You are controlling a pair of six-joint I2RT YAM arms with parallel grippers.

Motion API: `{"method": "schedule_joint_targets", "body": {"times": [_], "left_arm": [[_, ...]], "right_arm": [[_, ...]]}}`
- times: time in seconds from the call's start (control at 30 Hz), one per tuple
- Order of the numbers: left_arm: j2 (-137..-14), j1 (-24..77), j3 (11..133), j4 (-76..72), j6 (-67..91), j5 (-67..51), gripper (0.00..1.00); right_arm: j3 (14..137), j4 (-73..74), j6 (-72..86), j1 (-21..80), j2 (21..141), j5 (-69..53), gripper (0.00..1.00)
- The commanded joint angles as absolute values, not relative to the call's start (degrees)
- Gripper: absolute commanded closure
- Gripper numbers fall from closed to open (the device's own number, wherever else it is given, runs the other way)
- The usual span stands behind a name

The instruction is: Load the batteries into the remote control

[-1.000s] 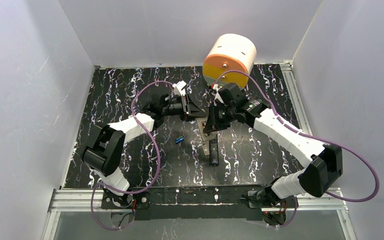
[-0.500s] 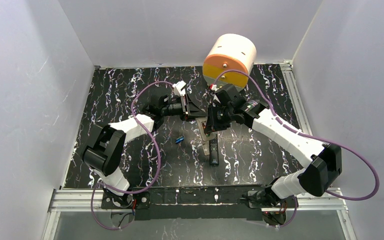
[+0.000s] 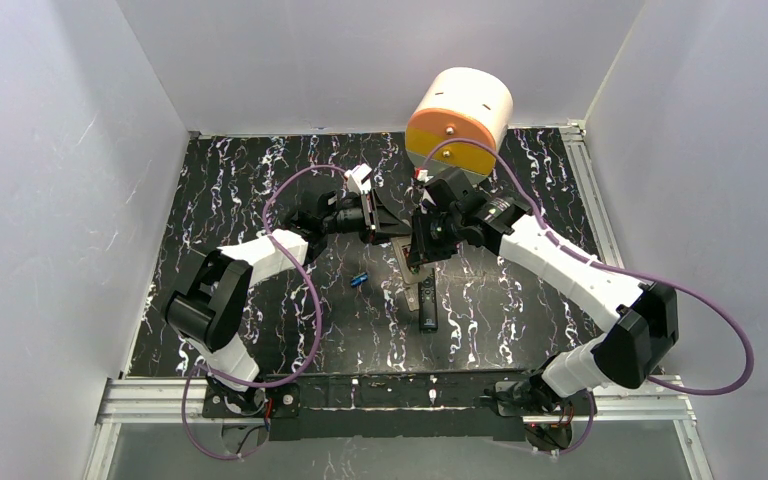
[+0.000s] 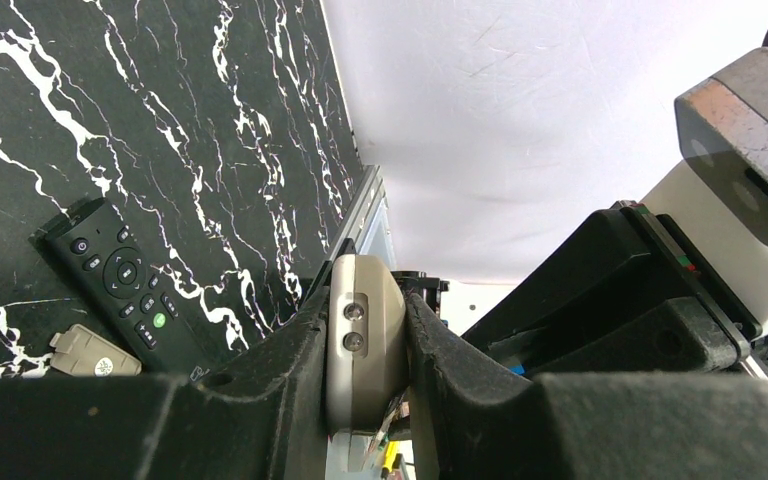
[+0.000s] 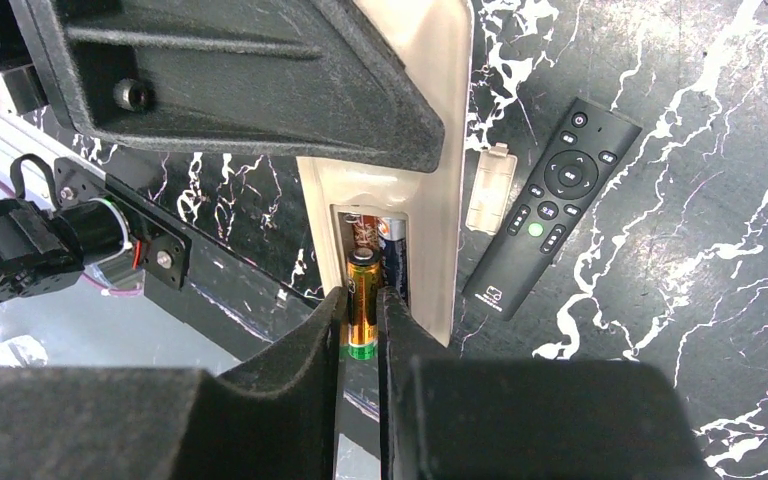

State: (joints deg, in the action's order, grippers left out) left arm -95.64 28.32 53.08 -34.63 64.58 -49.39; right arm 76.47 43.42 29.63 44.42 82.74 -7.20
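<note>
The left pincer point(image 4: 365, 315) is pinching the remote control point(image 4: 365, 355) across its thickness, its two dark fingers pressed against either side of the pale rounded body. It holds the remote control off the bench point(image 3: 260, 200), near the middle towards the back, with the greyish-tan back facing the other arm. The battery compartment point(image 5: 378, 245) in that back is open. The right pincer point(image 5: 362, 296) is nipped on the gold battery point(image 5: 363, 280), one finger on each side of it. The gold battery is held lengthwise at the left side of the compartment, its dark tip close to a brown battery already inside. The blue battery point(image 3: 359, 278) lies alone on the bench, left of the black remote point(image 3: 426, 305). A small tan battery cover point(image 5: 488, 188) lies on the bench just beside the black remote's top end.
</note>
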Motion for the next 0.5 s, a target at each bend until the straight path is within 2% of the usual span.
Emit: {"method": "schedule_joint_targets", "body": {"times": [0.0, 0.27, 0.47], "left_arm": [[-94.6, 29.1, 54.1, -36.9, 67.7, -52.8, 1.0], [-94.6, 29.1, 54.3, -36.9, 68.2, -52.5, 1.0], [-94.6, 29.0, 53.7, -37.0, 68.2, -52.8, 1.0]], "right_arm": [[78.5, 42.7, 28.7, 45.2, 84.0, -6.1, 0.77], [78.4, 42.2, 30.1, 45.3, 83.1, -4.9, 0.65], [78.5, 42.8, 31.2, 45.3, 81.9, -2.3, 0.63]]}}
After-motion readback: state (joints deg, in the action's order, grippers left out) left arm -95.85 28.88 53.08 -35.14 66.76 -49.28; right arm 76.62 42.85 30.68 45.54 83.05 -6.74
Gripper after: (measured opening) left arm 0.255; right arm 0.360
